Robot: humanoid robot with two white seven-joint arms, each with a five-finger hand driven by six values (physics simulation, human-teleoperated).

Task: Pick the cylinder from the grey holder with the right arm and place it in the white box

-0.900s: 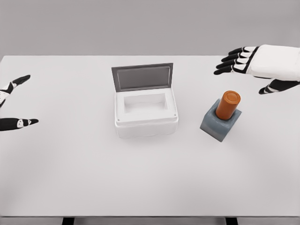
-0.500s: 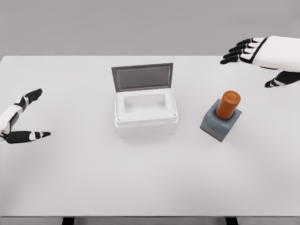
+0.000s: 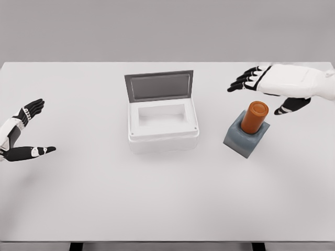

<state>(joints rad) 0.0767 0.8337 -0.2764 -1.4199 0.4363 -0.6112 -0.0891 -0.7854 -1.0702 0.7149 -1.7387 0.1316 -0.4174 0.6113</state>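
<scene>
You will find no writing to read here: no text, label, brand, number or sign shows on the white box (image 3: 163,125), the orange cylinder (image 3: 254,117), the grey holder (image 3: 246,138), the table (image 3: 157,198) or either hand.

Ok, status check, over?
Right hand open above cylinder, not touching. Cylinder upright in holder. Box lid open. Left hand open, idle.
</scene>
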